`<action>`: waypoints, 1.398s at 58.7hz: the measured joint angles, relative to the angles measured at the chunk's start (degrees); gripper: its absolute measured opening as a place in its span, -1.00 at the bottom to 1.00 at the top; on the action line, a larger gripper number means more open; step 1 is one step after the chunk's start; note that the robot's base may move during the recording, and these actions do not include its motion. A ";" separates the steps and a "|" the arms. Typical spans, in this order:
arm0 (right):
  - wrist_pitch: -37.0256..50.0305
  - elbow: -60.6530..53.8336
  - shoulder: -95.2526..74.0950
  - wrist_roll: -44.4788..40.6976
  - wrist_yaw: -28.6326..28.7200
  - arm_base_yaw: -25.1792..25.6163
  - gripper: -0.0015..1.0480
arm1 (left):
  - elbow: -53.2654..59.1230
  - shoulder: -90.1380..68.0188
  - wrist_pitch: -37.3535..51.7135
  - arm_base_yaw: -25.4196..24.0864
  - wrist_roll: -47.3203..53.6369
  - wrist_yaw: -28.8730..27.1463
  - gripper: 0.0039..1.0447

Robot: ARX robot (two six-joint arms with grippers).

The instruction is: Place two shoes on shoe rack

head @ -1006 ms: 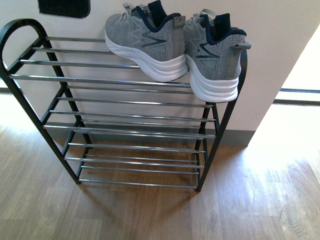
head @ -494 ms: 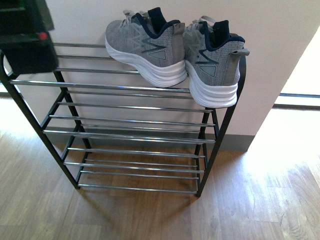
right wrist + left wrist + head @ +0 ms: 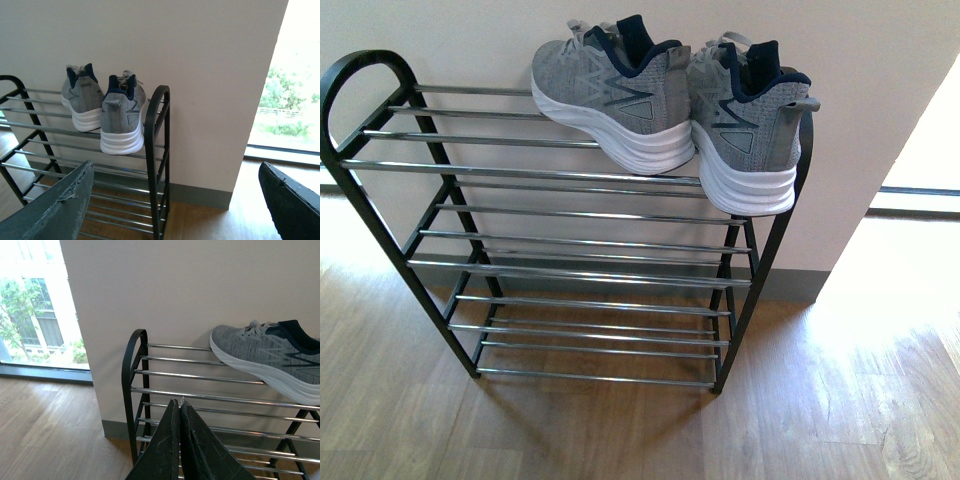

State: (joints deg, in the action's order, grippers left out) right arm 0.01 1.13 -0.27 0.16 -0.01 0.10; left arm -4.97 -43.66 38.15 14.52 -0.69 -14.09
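Two grey knit shoes with thick white soles stand side by side at the right end of the shoe rack's (image 3: pixel 520 172) top shelf, the left one (image 3: pixel 610 90) and the right one (image 3: pixel 745 130) with heels toward me. Neither arm shows in the front view. My left gripper (image 3: pixel 179 402) is shut and empty, held in front of the shoe rack (image 3: pixel 132 360), below and left of one shoe (image 3: pixel 260 352). My right gripper (image 3: pixel 175 200) is open and empty, off the shoe rack's (image 3: pixel 157 130) right end, below the shoes (image 3: pixel 120 117).
A plain wall (image 3: pixel 880 60) with a grey baseboard (image 3: pixel 790 280) backs the rack. Wooden floor (image 3: pixel 820 420) spreads in front and to the right. Bright floor-level windows lie past the wall's corners on the left (image 3: pixel 30 315) and right (image 3: pixel 295 90).
The dark arm part that covered the rack's upper left corner in the front view half a second ago has left the picture. The shoes and rack have not moved.
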 joint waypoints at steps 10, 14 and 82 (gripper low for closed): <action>0.00 0.00 0.00 0.00 0.00 0.00 0.82 | 1.73 6.27 -4.57 -3.67 0.07 3.74 -0.99; 0.00 0.00 0.00 0.00 0.00 0.00 0.82 | 3.32 7.39 -3.17 -5.03 0.09 4.96 -0.99; 0.00 0.00 0.00 0.00 -0.02 0.00 0.82 | 4.20 42.62 -38.10 -14.29 0.17 14.05 -0.99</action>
State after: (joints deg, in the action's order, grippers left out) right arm 0.01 1.13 -0.27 0.16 -0.03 0.10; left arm -0.78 -1.04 0.05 0.23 -0.51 -0.03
